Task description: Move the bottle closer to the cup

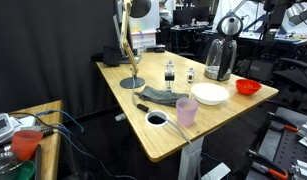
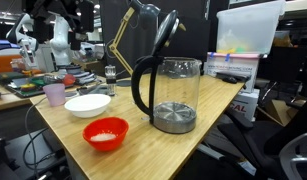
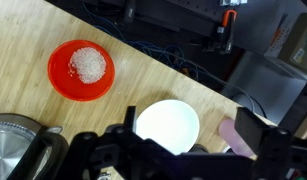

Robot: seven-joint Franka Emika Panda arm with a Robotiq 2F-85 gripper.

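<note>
Okay, so the bottle (image 1: 169, 70) is standing upright toward the back of the table (image 1: 115, 72), well apart from the cup (image 1: 186, 112), which sits near the front edge. A dark cloth (image 1: 163, 97) lies between them. Just beside the bottle is a paler lookalike bottle (image 1: 190, 75), so make sure you go for the darker one, nearer the lamp base (image 1: 131, 82). The white bowl (image 1: 210, 94) is just beside the cup on the kettle (image 1: 221, 55) side.

Your gripper (image 3: 183, 160) isn't over the bottle, I'd say. The wrist view looks down on the red bowl (image 3: 81, 68), the white bowl and a sliver of the cup, with just the top of one small bottle in sight at the bottom edge. The jaws look spread apart with nothing in them.

My take: swing over to the bottle first, come straight down from above, and turn the jaws so neither one bumps the paler bottle. It's slim and probably tips at the slightest nudge, so close gently on the body below the cap. Lift it clear over the cloth rather than dragging it. Set it on bare wood beside the cup, not on the cloth, where it could topple.
</note>
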